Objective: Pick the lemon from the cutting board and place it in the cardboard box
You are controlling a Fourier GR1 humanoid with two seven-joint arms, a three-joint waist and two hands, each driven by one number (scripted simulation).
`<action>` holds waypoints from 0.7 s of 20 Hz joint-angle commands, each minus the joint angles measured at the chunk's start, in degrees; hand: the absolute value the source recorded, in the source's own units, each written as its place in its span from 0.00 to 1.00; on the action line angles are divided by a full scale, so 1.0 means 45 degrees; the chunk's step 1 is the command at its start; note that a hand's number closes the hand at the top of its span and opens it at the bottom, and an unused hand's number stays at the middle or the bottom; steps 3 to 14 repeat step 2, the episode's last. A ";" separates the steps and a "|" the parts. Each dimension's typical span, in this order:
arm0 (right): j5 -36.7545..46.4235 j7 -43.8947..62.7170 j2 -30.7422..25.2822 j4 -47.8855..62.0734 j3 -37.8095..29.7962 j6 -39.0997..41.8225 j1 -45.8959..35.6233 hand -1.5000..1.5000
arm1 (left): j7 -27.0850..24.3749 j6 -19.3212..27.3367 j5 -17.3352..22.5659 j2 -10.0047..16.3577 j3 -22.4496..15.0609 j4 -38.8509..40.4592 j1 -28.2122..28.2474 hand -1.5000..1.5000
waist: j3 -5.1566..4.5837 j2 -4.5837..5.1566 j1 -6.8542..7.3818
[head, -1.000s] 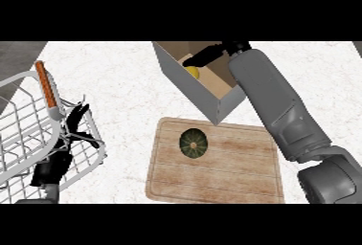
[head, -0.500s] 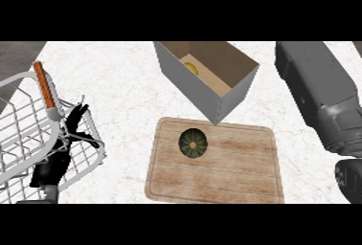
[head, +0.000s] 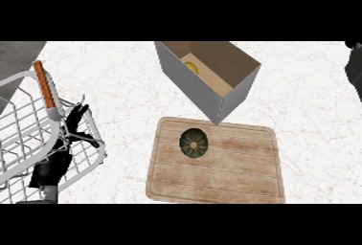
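Whereas a second ago the right arm reached into the cardboard box (head: 203, 92), it has now pulled away to the right of the box, and only a dark sliver shows at the view's edge, probably the right hand (head: 354, 67). Whether that hand is open or closed cannot be told from so little. It carries nothing yellow that can be seen. The lemon (head: 191, 67) lies inside the box, against its far left wall, uncovered now that the arm is gone. The cutting board (head: 226, 173) sits just below the box's near corner and bears only a dark green squash (head: 193, 142). Well to the left of the box, the left hand (head: 51, 170) rests open beside the wire basket (head: 97, 154), unmoved over the second. Judged from this, the placing looks done, and only the arm's retreat remains.
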 commanded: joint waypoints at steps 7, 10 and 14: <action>0.0006 -0.0404 -0.1487 0.0252 -0.0044 0.1993 0.0515 0.00 | 0.0498 0.0009 0.0121 -0.0075 0.0163 -0.0081 -0.0776 0.50 | 0.0003 0.0025 0.0001; 0.0006 -0.0404 -0.1487 0.0252 -0.0044 0.1993 0.0515 0.00 | 0.0498 0.0009 0.0121 -0.0075 0.0163 -0.0081 -0.0776 0.50 | 0.0003 0.0025 0.0001; 0.0006 -0.0404 -0.1487 0.0252 -0.0044 0.1993 0.0515 0.00 | 0.0498 0.0009 0.0121 -0.0075 0.0163 -0.0081 -0.0776 0.50 | 0.0003 0.0025 0.0001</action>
